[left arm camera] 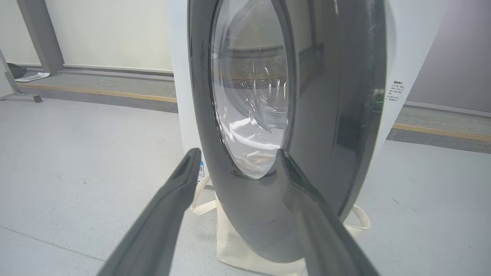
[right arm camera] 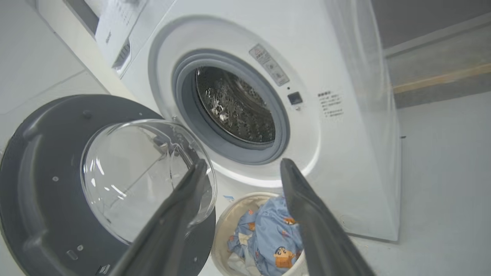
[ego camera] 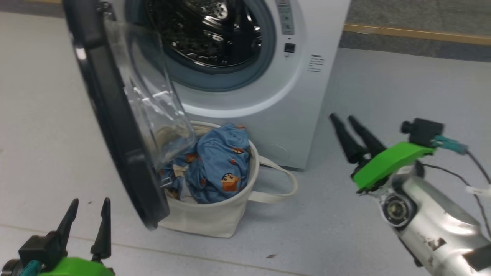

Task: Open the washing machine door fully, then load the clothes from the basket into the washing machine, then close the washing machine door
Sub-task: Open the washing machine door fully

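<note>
The washing machine door [ego camera: 115, 126] stands swung out on the left of the washing machine [ego camera: 307, 96], its black rim edge-on in the head view and its clear glass bowl [ego camera: 153, 99] bulging toward the machine. The grey-ringed drum mouth [ego camera: 207, 30] is uncovered and its steel drum looks dark inside, with no fabric to be seen in it.

The basket [ego camera: 215, 218], an off-white canvas tub, sits on the grey floor [ego camera: 383, 96] just in front of the machine, below the drum mouth. The clothes [ego camera: 218, 161] are heaped inside it: light-blue fabric with small orange-brown cartoon figures, and a paler piece tucked low among the folds. One loop handle [ego camera: 284, 184] droops out on the basket's right side. In the head view the door's lower rim overlaps the basket's left part; whether they touch I cannot tell.

The left pincer [ego camera: 91, 200] is at the lower left, near the door's bottom edge, with its two dark fingers spread apart and nothing between them. In the left wrist view its fingers point at the door's outer face, apart from it.

The right pincer [ego camera: 341, 116] hangs in the air to the right of the machine and the basket, well apart from both, fingers pointing up and to the left. The right wrist view shows its fingers standing apart and empty, aimed toward the drum mouth and the basket below it.
</note>
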`<state>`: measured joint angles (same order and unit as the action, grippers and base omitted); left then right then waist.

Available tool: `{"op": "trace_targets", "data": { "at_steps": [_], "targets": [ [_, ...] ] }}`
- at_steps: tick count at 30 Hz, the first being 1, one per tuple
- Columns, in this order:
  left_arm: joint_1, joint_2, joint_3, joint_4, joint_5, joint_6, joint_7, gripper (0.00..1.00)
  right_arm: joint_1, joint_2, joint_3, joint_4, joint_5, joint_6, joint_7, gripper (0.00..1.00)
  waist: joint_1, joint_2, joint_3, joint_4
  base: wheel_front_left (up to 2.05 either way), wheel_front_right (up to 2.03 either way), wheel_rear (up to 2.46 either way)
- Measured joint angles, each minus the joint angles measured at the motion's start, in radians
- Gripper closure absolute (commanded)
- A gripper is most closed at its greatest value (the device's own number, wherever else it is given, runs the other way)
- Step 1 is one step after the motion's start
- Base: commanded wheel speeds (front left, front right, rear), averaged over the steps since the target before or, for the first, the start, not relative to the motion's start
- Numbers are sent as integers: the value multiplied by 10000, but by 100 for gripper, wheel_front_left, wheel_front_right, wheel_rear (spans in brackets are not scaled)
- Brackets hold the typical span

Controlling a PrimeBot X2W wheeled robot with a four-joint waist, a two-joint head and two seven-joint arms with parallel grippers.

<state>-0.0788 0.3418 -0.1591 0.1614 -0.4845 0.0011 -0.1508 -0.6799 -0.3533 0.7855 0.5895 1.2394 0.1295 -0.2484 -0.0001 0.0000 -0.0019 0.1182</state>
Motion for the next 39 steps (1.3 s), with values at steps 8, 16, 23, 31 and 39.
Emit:
{"op": "trace_targets", "data": {
  "at_steps": [8,16,23,31,39],
  "targets": [
    [360,150,71,-247,-2,161,17,0,2541,272,-3509,-1076,-3425,0,-8,0,0,0,-116,-495,0,0,0],
    [414,232,171,-399,-90,173,90,0,4691,1308,-5854,-2780,-6245,0,468,0,0,0,-162,-688,0,0,0],
    [416,341,192,-397,-104,171,88,0,5725,1889,-6853,-4431,-7904,0,1710,0,0,0,-150,-807,0,0,0],
    [413,389,186,-328,-209,165,81,0,6241,1979,-6753,-5411,-8566,2,2303,0,1,0,-120,-756,0,0,0],
    [406,410,98,-159,-263,159,-13,0,6277,1710,-6209,-5446,-8496,2,2245,0,1,0,-123,-679,0,0,0]
  ]
}}
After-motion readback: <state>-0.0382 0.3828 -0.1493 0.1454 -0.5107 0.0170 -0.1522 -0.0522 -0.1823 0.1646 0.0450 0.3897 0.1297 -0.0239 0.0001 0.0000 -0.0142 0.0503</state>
